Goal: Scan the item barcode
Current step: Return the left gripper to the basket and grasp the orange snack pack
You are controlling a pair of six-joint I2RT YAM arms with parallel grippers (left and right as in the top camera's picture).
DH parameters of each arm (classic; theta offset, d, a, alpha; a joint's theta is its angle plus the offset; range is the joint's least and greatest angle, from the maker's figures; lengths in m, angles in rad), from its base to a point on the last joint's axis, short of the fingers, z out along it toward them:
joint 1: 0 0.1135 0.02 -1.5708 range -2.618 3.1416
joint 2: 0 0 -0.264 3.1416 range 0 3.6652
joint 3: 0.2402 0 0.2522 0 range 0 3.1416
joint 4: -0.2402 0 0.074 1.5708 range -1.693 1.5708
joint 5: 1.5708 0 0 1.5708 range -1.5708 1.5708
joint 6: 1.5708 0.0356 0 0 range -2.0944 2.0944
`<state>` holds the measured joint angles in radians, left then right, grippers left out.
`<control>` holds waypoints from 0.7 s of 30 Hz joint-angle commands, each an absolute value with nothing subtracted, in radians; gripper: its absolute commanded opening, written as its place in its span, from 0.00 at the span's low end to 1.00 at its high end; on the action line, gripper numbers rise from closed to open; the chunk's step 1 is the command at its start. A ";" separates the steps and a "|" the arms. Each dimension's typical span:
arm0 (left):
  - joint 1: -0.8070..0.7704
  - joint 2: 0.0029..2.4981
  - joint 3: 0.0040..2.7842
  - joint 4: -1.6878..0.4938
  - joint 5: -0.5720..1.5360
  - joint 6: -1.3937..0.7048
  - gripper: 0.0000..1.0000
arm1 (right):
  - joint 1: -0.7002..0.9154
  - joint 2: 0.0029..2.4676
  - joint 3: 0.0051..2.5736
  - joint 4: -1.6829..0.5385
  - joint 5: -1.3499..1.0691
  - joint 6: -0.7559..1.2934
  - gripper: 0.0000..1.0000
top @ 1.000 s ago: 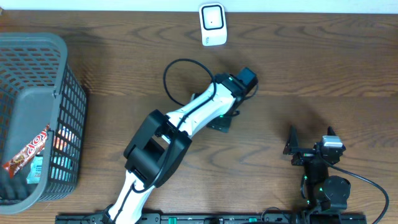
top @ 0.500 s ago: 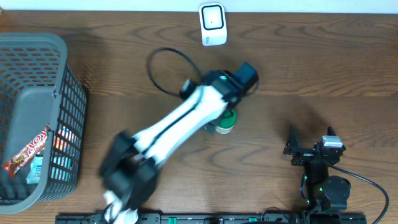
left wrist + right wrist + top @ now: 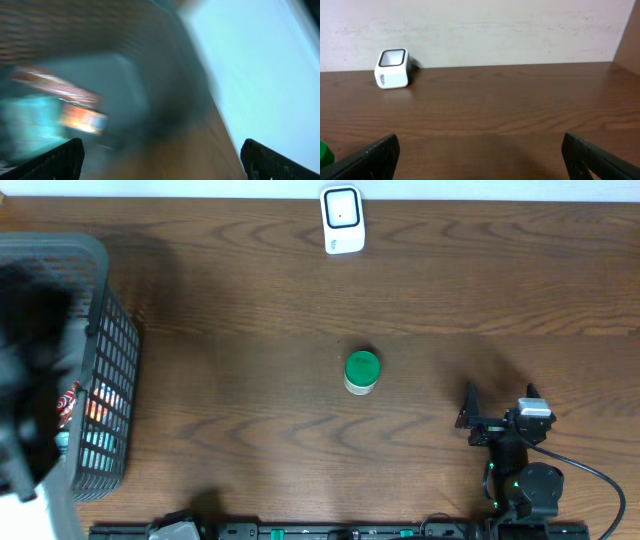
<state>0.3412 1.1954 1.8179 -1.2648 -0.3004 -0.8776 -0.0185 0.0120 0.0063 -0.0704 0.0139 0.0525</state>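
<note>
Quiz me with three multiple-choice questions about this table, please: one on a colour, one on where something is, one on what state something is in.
1. What colour is the scanner at the far edge?
A) red
B) white
C) yellow

2. Where does the green-lidded container stand?
A) on top of the scanner
B) between a gripper's fingers
C) alone on the table, near its middle

3. How is the right gripper?
A) open and empty
B) shut on the container
C) shut and empty

Answers:
1 B: its casing is white around a dark window.
2 C: bare wood shows all around it.
3 A: its fingers stand wide apart with nothing between them.
</note>
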 commanded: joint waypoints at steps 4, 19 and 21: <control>0.786 1.319 1.783 -1.372 -0.033 -0.749 1.00 | -0.025 0.007 0.006 -0.075 0.006 0.066 0.99; 0.733 1.718 1.656 -1.326 0.054 -1.321 1.00 | -0.025 0.007 0.006 -0.075 0.006 0.066 0.99; 0.706 1.763 1.654 -1.272 0.129 -1.304 1.00 | -0.025 0.007 0.006 -0.075 0.006 0.066 0.99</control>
